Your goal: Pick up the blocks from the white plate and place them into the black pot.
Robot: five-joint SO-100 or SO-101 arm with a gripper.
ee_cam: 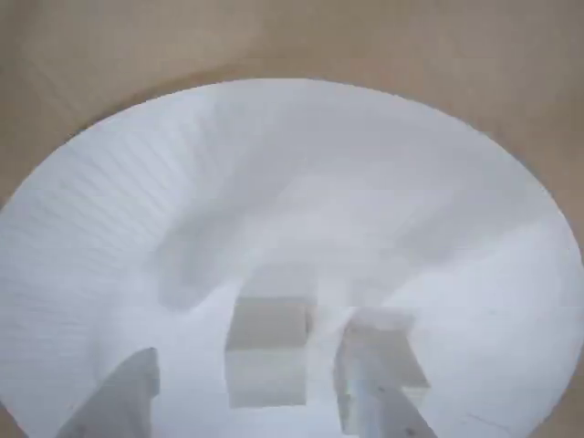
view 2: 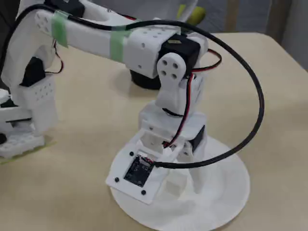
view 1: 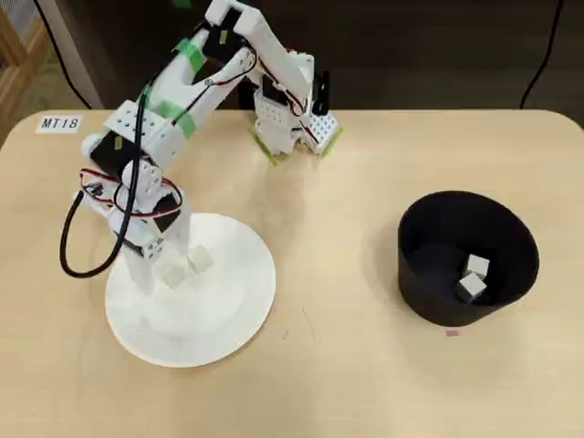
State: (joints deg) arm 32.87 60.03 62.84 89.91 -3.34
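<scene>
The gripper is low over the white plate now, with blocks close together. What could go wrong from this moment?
1. In the wrist view, one block sits between the fingers of the gripper, and a second block is right beside it. Closing may nudge the neighbour or pinch both.
2. The white plate looks light, so a finger pressing down might shift it.
3. The black pot has tall walls; a low carry could hit its rim.

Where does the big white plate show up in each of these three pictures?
Overhead view: the white plate lies lower left, under the arm's tool.
Wrist view: the plate fills nearly the whole picture, table showing only along the edges.
Fixed view: it sits at bottom centre-right, beneath the arm.
Shared landmark: the tool just over the plate.
</scene>
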